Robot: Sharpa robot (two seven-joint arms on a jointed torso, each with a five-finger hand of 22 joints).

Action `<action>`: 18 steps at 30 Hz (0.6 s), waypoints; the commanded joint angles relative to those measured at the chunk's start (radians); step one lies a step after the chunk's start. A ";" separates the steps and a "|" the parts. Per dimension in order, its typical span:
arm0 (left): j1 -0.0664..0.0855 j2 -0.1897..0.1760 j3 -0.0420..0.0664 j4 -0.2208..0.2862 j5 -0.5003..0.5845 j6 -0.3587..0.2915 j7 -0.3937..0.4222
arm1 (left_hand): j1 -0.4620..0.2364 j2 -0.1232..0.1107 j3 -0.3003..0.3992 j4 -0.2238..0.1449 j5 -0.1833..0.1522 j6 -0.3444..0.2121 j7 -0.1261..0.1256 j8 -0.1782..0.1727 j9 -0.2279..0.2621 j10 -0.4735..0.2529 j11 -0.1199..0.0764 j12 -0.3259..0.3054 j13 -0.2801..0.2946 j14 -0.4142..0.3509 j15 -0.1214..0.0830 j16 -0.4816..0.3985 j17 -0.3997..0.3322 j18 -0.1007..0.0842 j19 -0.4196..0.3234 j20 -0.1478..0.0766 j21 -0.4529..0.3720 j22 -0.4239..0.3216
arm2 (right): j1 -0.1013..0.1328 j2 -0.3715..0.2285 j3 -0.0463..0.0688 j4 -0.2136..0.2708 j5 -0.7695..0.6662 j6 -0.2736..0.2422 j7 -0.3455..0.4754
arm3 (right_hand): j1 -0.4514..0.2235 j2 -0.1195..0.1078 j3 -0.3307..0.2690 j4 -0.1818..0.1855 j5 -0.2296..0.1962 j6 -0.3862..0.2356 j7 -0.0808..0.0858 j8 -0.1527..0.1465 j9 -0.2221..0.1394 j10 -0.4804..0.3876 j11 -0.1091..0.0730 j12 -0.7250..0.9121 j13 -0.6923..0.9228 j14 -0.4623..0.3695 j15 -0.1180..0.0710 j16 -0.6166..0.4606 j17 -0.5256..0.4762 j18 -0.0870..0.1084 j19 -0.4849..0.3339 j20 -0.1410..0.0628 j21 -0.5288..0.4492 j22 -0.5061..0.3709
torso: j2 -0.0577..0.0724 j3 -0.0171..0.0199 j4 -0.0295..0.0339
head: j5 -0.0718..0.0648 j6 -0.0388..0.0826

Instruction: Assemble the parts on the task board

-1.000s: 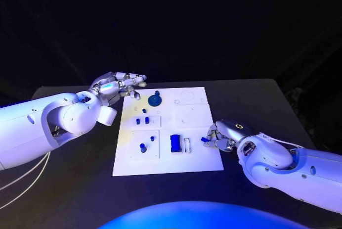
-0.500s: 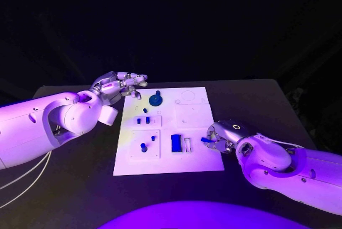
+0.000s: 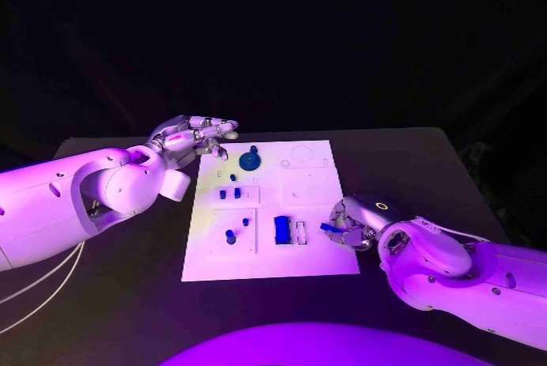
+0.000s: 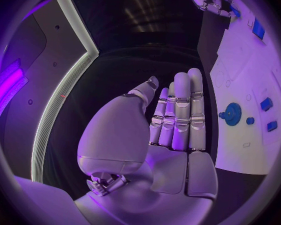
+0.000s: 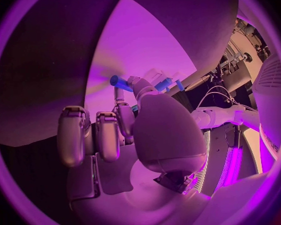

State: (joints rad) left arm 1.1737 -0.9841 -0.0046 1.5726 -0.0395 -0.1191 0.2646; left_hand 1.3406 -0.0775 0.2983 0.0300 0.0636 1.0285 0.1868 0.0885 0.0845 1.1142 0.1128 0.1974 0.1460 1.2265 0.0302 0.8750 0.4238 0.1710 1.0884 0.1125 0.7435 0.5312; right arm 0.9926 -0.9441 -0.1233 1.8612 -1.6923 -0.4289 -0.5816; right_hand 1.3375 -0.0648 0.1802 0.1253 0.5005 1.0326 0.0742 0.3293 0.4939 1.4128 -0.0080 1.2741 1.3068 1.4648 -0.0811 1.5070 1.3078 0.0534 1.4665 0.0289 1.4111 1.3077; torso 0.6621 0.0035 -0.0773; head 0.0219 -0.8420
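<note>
My right hand hangs over the near right edge of the task board, pinching a small blue peg between thumb and fingertips, the other fingers curled in beside it. In the right wrist view the blue peg sticks out past the fingertips, its long axis lying roughly level and pointing across the board away from the hand. The open white slot and the upright blue block lie just beyond the peg's tip, toward my left side, so I judge the right hand is the one to seat it; which hole it belongs in I cannot tell. My left hand hovers off the board's far left corner, flat and holding nothing, fingers straight and close together. The blue gear sits just beside it on the board.
</note>
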 commanded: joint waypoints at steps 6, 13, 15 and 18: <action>0.000 0.003 0.000 0.004 -0.002 0.016 0.007 | 0.000 0.007 -0.005 -0.001 -0.001 -0.006 -0.002 0.007 -0.001 -0.007 -0.002 0.004 0.002 -0.005 0.000 -0.002 -0.001 0.013 0.003 0.007 -0.006 -0.001 | 0.009 0.024 0.002 0.023 0.150 -0.098 -0.013 | -0.028 -0.009 0.165 -0.141 -0.012 -0.006 -0.008 0.013 0.031 -0.002 -0.003 -0.005 0.066 0.090 0.003 0.005 0.192 -0.019 0.063 -0.003 0.005 0.168 | 0.002 -0.0002 -0.0006 | 0.001 0.000; 0.000 0.003 0.000 0.006 -0.002 0.016 0.007 | 0.000 0.007 -0.005 -0.001 -0.001 -0.006 -0.002 0.007 -0.001 -0.007 -0.002 0.004 0.002 -0.005 0.000 -0.002 -0.001 0.013 0.003 0.007 -0.006 -0.001 | 0.010 0.052 0.002 0.013 0.257 -0.085 -0.007 | -0.072 -0.015 0.179 -0.122 -0.018 -0.007 -0.016 0.019 0.040 0.004 -0.008 0.003 0.072 0.090 -0.001 0.006 0.193 -0.019 0.065 -0.005 0.007 0.170 | 0.001 -0.0011 -0.0009 | -0.001 -0.002; 0.000 0.003 0.000 0.007 -0.002 0.016 0.007 | 0.000 0.007 -0.005 -0.001 -0.001 -0.006 -0.002 0.007 -0.001 -0.007 -0.002 0.004 0.002 -0.005 0.000 -0.002 -0.001 0.013 0.003 0.007 -0.006 -0.001 | 0.010 0.060 0.002 0.004 0.284 -0.075 -0.005 | -0.108 -0.015 0.176 -0.099 -0.021 -0.003 -0.019 0.021 0.041 0.011 -0.010 0.012 0.077 0.091 -0.002 0.008 0.195 -0.020 0.066 -0.006 0.010 0.172 | 0.001 -0.0005 -0.0002 | 0.000 -0.002; 0.000 0.003 0.000 0.008 -0.002 0.017 0.007 | 0.000 0.007 -0.005 -0.001 -0.001 -0.006 -0.002 0.007 -0.001 -0.007 -0.002 0.004 0.002 -0.005 0.000 -0.002 -0.001 0.013 0.003 0.007 -0.006 -0.001 | 0.010 0.074 0.002 -0.011 0.308 -0.063 -0.004 | -0.137 -0.021 0.173 -0.082 -0.024 0.005 -0.024 0.025 0.043 0.018 -0.015 0.024 0.086 0.091 -0.006 0.009 0.196 -0.021 0.067 -0.009 0.013 0.175 | 0.001 -0.0001 -0.0002 | 0.001 -0.003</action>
State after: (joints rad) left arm 1.1739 -0.9829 -0.0046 1.5776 -0.0395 -0.1190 0.2645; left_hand 1.3406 -0.0776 0.2983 0.0299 0.0636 1.0285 0.1868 0.0885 0.0845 1.1143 0.1127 0.1974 0.1467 1.2264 0.0302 0.8750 0.4239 0.1711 1.0884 0.1125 0.7435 0.5313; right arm 1.0026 -0.8743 -0.1216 1.8563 -1.4569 -0.5007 -0.5851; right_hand 1.2073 -0.0871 0.3198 0.0691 0.4796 1.0227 0.0702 0.3491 0.5358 1.4260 -0.0234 1.2951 1.3079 1.4647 -0.0810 1.5114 1.3077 0.0534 1.4665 0.0288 1.4201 1.3075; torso 0.6634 0.0029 -0.0777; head 0.0212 -0.8440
